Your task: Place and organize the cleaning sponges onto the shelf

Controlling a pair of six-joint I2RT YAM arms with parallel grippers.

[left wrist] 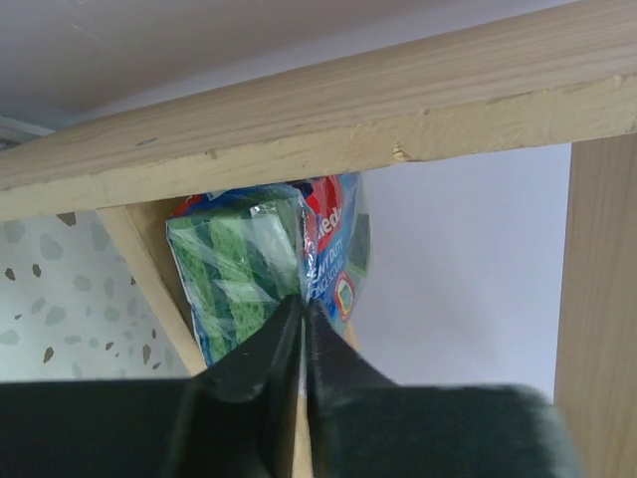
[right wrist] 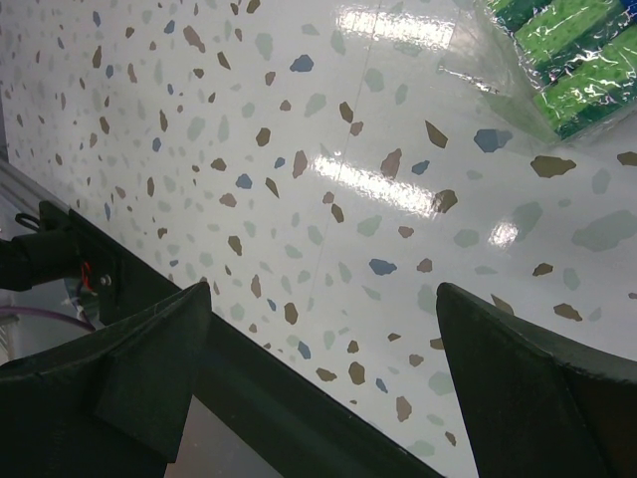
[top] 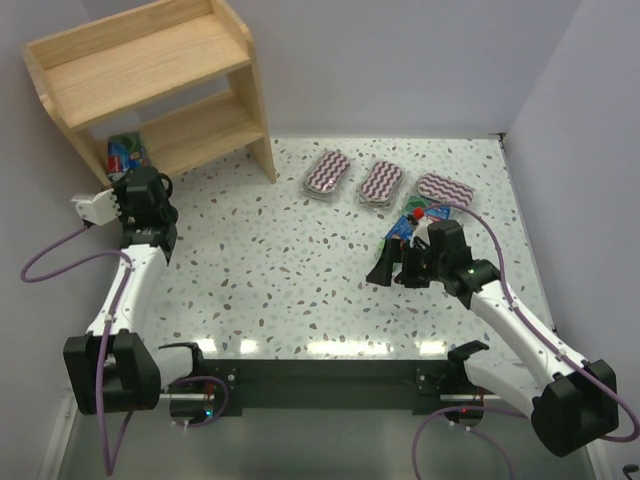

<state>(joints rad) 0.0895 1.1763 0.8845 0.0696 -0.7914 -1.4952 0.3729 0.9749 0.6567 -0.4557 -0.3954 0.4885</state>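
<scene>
The wooden shelf (top: 150, 60) stands at the far left. One green-blue sponge pack (top: 125, 152) sits on its lowest tier, under a shelf board (left wrist: 348, 119). My left gripper (top: 135, 175) reaches in to that pack (left wrist: 249, 269), and its jaws (left wrist: 302, 302) are shut on the edge of the wrap. Three zigzag sponge packs (top: 327, 172) (top: 381, 183) (top: 446, 190) lie in a row on the table. Another green-blue pack (top: 410, 222) lies just beyond my right gripper (top: 397, 270). That gripper (right wrist: 323, 289) hangs open over bare table, with the pack (right wrist: 567, 50) ahead to its right.
The speckled table (top: 280, 270) ends in a dark front rail (right wrist: 299, 418) well behind my right gripper. A slanted side panel (left wrist: 149, 269) of the shelf stands left of the held pack, an upright (left wrist: 597, 299) on the right. Walls close in the table's sides.
</scene>
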